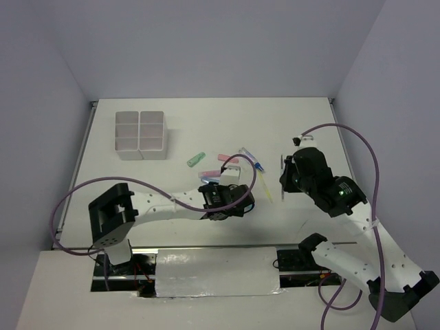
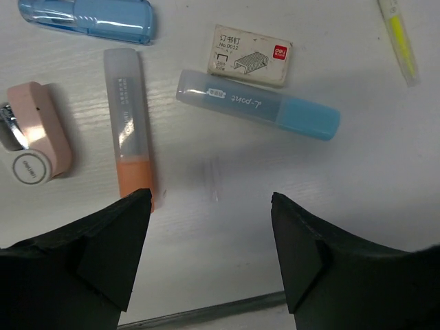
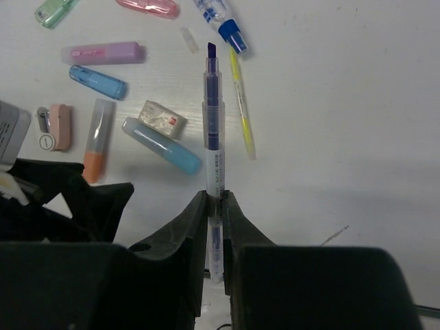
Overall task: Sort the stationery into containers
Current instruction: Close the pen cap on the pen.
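The containers (image 1: pixel 139 135), a whitish block of six compartments, stand at the far left. The stationery lies scattered mid-table. My left gripper (image 2: pixel 212 206) hangs open just above the table. An orange capped stick (image 2: pixel 129 130) lies by its left finger, and a light blue stick (image 2: pixel 258 104) lies further ahead. Nothing is between the jaws. My right gripper (image 3: pixel 216 199) is shut on a thin clear pen with a dark blue tip (image 3: pixel 214 124), held above the table and pointing away from the wrist. A green stick (image 1: pixel 196 160) and a blue-tipped clear pen (image 1: pixel 251 159) lie beyond.
A white staples box (image 2: pixel 250 55), a small pink stapler (image 2: pixel 38 130), a blue clear-capped piece (image 2: pixel 89 17) and a thin yellow pen (image 2: pixel 399 38) surround the left gripper. A purple stick (image 3: pixel 103 53) and a pink piece (image 3: pixel 148 7) lie farther back. The table's near edge runs just behind the left fingers.
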Motion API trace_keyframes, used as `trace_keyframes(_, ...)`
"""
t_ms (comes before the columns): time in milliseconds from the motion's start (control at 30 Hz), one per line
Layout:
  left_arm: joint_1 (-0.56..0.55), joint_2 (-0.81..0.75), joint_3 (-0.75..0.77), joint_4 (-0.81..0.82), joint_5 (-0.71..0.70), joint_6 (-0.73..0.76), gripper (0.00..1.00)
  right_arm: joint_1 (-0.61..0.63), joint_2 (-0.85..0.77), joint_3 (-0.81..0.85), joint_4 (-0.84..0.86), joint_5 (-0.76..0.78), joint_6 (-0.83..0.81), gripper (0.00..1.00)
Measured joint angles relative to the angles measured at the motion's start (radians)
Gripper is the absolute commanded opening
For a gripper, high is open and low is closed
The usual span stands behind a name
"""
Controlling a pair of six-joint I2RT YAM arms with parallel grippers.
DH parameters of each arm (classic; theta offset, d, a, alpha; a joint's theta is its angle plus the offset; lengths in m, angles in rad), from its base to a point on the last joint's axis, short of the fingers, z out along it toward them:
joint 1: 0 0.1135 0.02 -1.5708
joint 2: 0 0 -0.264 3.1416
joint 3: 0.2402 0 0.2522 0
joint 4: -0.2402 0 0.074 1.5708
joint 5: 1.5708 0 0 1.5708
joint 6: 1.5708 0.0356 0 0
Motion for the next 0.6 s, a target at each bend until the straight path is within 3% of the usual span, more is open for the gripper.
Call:
trace_keyframes(233,0.019,0.116,0.054,-0.001,0.004,-0.049,0.77,0.000,-0.017,-0.028,-0.002,0.010,-0.001,0.00)
trace_keyframes(367,0.052,0.143,0.055,0.004,0.024,-0.055,0.66,0.000,-0.010,-0.039,0.001,0.018,-0.005,0.00)
trace_keyframes(600,0.069,0.190,0.058,-0.010,0.036,-0.076,0.62,0.000,-0.005,-0.046,0.016,0.032,-0.013,0.00)
